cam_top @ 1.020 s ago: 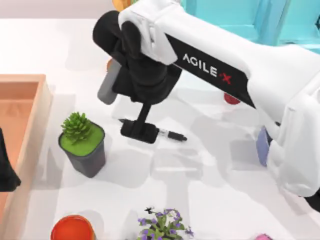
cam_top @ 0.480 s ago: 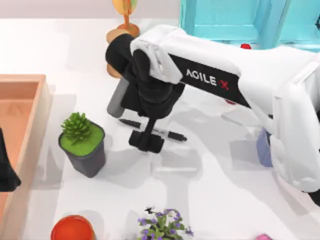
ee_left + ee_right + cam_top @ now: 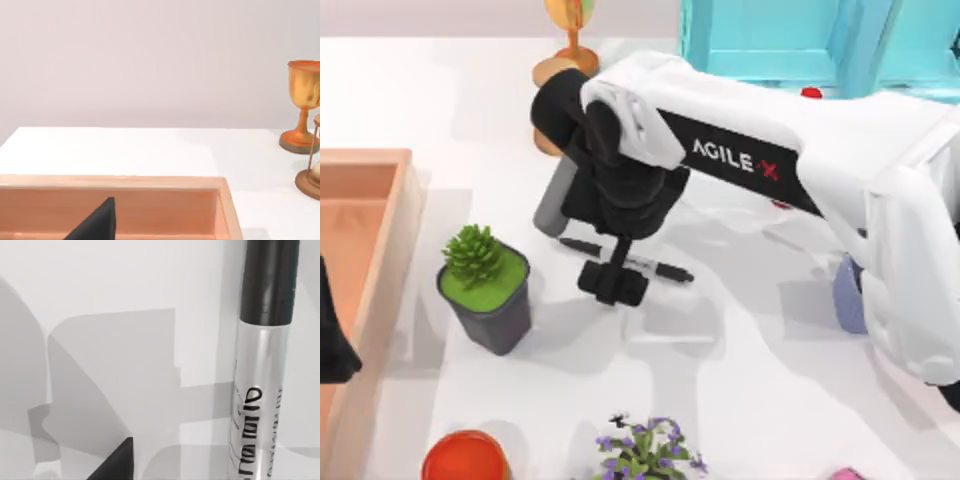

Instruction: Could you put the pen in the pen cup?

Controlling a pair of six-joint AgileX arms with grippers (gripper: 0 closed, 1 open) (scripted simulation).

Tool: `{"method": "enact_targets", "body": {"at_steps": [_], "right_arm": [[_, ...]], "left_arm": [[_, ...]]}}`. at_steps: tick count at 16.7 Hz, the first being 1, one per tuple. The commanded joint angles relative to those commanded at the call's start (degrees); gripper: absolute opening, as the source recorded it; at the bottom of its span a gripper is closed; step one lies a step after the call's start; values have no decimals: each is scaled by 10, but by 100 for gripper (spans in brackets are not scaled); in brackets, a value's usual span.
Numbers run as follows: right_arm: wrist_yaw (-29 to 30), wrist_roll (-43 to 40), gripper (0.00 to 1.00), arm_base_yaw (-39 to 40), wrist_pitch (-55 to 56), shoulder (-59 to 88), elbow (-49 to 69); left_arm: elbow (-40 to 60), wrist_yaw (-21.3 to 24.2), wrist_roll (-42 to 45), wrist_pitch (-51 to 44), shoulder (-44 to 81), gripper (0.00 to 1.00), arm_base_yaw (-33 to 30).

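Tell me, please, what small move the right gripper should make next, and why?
Probably close on the pen. The right gripper is low over the pen's middle, which lies flat on the table; the right wrist view shows the barrel close by. Its finger state is unclear, so confirm alignment first.

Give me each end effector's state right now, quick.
Left end effector: parked at the table's left edge by the wooden tray; state cannot be told.
Right end effector: down at the pen on the table; open or closed cannot be told.
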Motion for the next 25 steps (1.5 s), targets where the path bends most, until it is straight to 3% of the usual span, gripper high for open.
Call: {"method": "enact_targets", "body": {"at_steps": [10,18,19,25], "right_arm": [[0,0,2,0,0,0,0],[0,0,0,0,0,0,0],[-26,21,0,6,-31,-48,-17],[-2,69,0,-7,-98,-131,-34]], "left_arm": [[0,0,0,0,0,100,0],[0,0,0,0,0,100,0],[0,0,0,0,0,100,0],[0,0,0,0,0,100,0]]}}
